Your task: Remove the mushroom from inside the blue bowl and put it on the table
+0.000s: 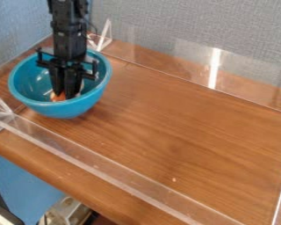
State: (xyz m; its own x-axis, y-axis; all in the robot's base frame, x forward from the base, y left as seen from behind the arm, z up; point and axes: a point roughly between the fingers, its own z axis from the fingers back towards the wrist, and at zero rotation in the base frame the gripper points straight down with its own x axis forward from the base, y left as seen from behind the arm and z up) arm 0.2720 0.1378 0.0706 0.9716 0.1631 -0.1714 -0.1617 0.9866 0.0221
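Table [190,132] with a reddish-brown wood grain is filling most of the view, its low clear walls [131,178] running along the near and far edges, while a grey textured panel [213,35] is standing behind it. Blue bowl [61,109] is sitting upright at the left end, and the black arm [69,22] is reaching straight down into it from above, the gripper [68,91] being low inside the rim. Mushroom [59,97] is showing only as a small orange-brown patch in the bowl at the fingertips, too hidden to tell whether the fingers are open or closed on it.
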